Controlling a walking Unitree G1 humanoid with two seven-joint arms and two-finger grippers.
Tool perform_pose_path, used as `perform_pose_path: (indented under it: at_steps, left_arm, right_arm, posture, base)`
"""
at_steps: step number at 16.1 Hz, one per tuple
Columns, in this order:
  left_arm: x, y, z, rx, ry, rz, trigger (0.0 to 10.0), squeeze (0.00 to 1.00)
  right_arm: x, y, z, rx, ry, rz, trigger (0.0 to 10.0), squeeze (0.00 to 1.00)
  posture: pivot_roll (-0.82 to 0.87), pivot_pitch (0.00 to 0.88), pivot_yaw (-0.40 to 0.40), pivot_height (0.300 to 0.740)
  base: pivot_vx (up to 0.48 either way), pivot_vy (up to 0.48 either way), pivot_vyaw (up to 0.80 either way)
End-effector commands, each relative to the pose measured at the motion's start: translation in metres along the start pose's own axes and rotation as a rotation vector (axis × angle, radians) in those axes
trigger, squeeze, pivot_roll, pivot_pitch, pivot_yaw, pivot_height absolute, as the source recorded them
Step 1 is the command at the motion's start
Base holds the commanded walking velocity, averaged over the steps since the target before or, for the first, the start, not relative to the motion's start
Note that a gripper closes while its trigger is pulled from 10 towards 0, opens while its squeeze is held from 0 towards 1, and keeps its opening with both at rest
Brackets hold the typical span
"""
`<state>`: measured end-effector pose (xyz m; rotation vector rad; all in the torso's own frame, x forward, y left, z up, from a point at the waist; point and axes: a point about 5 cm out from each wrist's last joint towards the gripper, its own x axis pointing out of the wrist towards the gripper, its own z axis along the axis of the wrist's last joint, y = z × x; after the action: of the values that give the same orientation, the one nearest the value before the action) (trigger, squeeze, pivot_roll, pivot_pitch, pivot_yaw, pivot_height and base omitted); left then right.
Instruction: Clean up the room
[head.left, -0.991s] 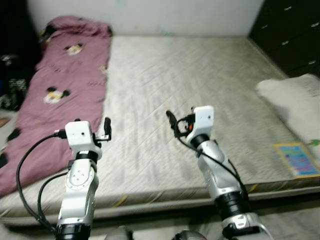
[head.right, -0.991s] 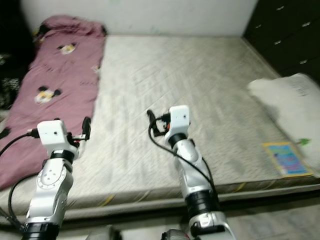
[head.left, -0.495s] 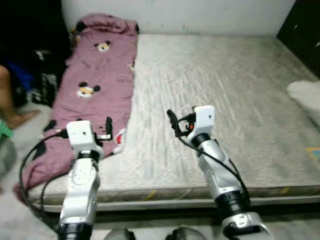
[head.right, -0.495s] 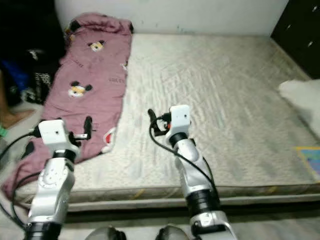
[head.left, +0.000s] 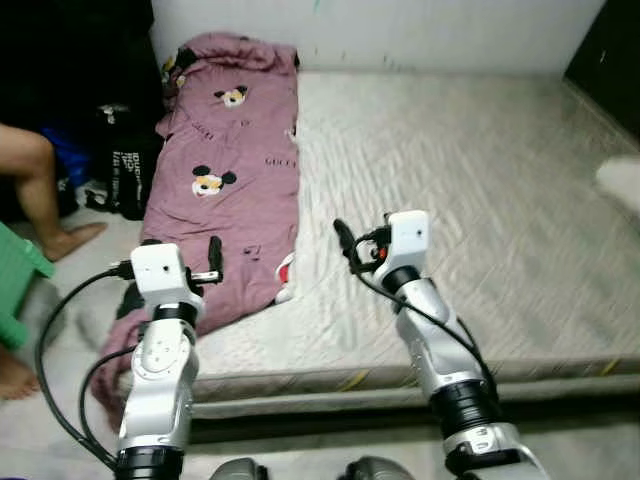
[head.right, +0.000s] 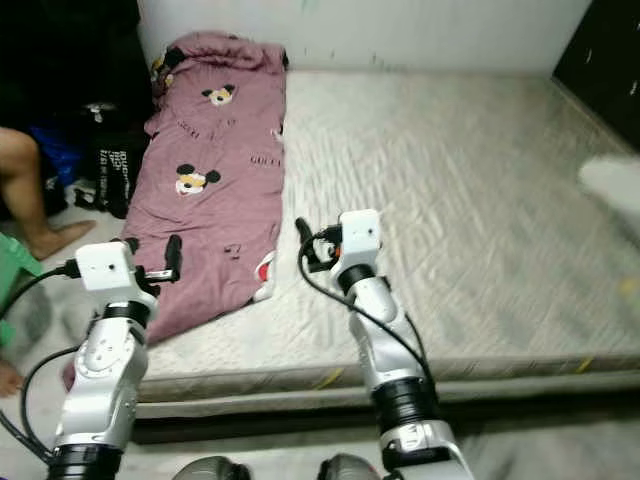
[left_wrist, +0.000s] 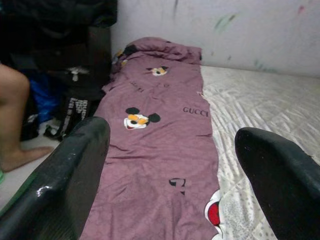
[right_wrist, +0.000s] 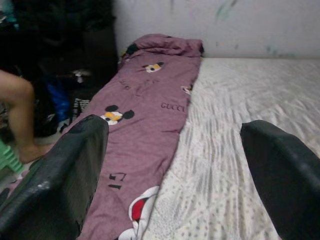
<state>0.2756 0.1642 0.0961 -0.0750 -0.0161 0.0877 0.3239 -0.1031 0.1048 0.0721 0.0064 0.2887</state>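
A mauve blanket (head.left: 232, 185) printed with cartoon mice lies lengthwise along the left side of a grey quilted mattress (head.left: 470, 210). Its near end hangs over the mattress's front left corner toward the floor. My left gripper (head.left: 214, 248) hovers open above the blanket's near end. My right gripper (head.left: 342, 233) is held open over the mattress, just right of the blanket's edge. Neither holds anything. In the left wrist view the spread fingers (left_wrist: 70, 170) frame the blanket (left_wrist: 160, 130). In the right wrist view the fingers (right_wrist: 75, 160) frame the blanket (right_wrist: 145, 110) and the mattress.
A person's bare leg (head.left: 40, 185) and foot rest on the floor at the left, beside a green stool (head.left: 15, 285). Dark bags (head.left: 125, 170) stand against the mattress's left side. A white pillow (head.left: 622, 182) lies at the right edge, below a dark cabinet (head.left: 612, 45).
The camera has swung to the left: the blanket now sits nearer the middle, the person and stool have come into view, and the pillow has slid to the right edge. Both arms hold their pose.
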Motion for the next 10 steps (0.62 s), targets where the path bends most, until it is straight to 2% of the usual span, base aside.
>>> perform_pose_path:
  at_steps: [1,10]
  left_arm:
    - [0.0003,-0.0021,0.0013,0.004,-0.002,-0.011,10.0,0.0]
    - [0.0009,0.0004,0.0006,0.003,0.004,0.003,10.0,0.0]
  right_arm:
    - [-0.0015,-0.0054,-0.0013,0.009,0.005,-0.027,10.0,0.0]
    - [-0.002,-0.0071,-0.003,0.013,0.015,-0.042,10.0,0.0]
  posture:
    - [-0.03,0.04,-0.026,0.74]
    - [-0.03,0.045,-0.024,0.74]
  base:
    - [0.0,0.48,0.0]
    - [0.0,0.48,0.0]
